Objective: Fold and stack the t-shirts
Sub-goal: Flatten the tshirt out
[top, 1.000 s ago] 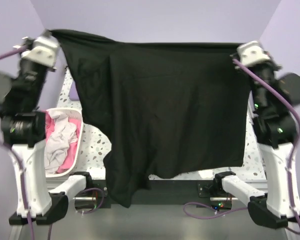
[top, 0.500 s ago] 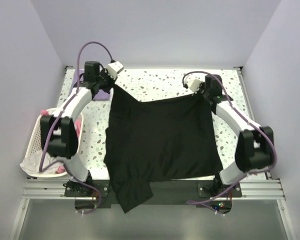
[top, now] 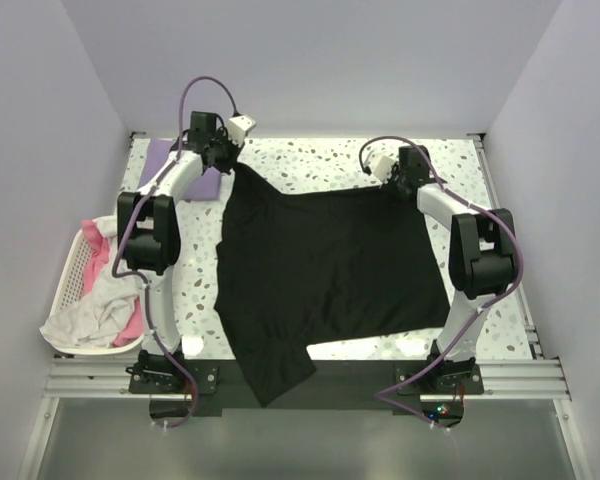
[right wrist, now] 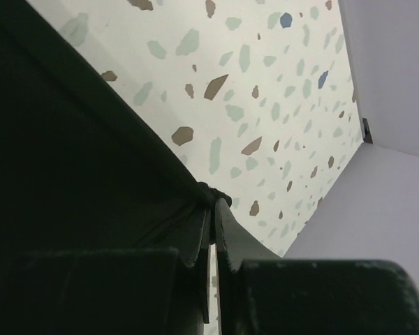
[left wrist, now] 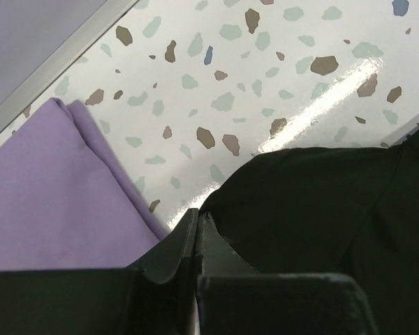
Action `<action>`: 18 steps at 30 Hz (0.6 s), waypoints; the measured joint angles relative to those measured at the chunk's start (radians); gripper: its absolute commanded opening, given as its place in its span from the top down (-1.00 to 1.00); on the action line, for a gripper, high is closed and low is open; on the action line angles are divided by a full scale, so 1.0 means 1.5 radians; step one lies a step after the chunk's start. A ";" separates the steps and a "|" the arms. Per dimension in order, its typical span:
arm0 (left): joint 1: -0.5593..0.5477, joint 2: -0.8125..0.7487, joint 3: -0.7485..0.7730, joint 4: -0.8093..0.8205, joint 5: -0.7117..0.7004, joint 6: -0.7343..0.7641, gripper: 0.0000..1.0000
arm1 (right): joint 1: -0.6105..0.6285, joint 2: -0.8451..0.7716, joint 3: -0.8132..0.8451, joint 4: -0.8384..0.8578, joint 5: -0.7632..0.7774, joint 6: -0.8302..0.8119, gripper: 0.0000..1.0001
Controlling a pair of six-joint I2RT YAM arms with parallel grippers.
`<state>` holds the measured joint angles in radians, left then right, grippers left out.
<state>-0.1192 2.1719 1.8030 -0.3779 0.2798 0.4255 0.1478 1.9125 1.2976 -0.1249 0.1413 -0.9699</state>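
At the left edge a laundry basket [top: 72, 280] holds a heap of white and pink garments [top: 105, 305], apparently waiting their turn. In the far-left corner of the desk [top: 320, 160] lies a folded purple garment [top: 158, 158], probably the start of the stack. Just beside it, the left fingers [left wrist: 197, 223] are closed on a far corner of the black t-shirt [top: 325, 265]. The shirt lies spread across the middle of the desk, and its near-left part droops over the front edge. The right fingers [right wrist: 213, 209] are pinched shut on the opposite far corner. By my reading, the black shirt is laid out but no fold has been made, so most of the task remains.
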 measured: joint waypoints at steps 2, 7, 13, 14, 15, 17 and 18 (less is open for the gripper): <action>-0.001 -0.003 -0.001 -0.005 -0.001 0.000 1.00 | -0.005 0.000 0.009 0.000 -0.001 0.000 1.00; -0.006 -0.061 -0.071 -0.020 -0.021 0.000 1.00 | -0.020 -0.001 0.015 -0.011 -0.022 0.001 1.00; -0.013 -0.208 -0.176 -0.068 -0.042 0.001 1.00 | -0.044 -0.024 0.015 -0.057 -0.073 -0.003 1.00; -0.013 -0.234 -0.190 -0.077 -0.044 0.001 1.00 | -0.047 -0.033 0.015 -0.066 -0.083 -0.005 1.00; -0.014 -0.254 -0.198 -0.083 -0.045 0.001 1.00 | -0.049 -0.039 0.015 -0.073 -0.091 -0.006 1.00; -0.016 -0.292 -0.206 -0.098 -0.046 0.000 1.00 | -0.052 -0.056 0.015 -0.087 -0.107 -0.008 1.00; -0.016 -0.304 -0.207 -0.102 -0.046 -0.001 1.00 | -0.052 -0.067 0.015 -0.095 -0.112 -0.008 1.00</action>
<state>-0.1436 1.7153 1.4933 -0.5304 0.2108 0.4248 0.0704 1.8118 1.3201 -0.2668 -0.0269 -0.9821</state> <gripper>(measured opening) 0.013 0.015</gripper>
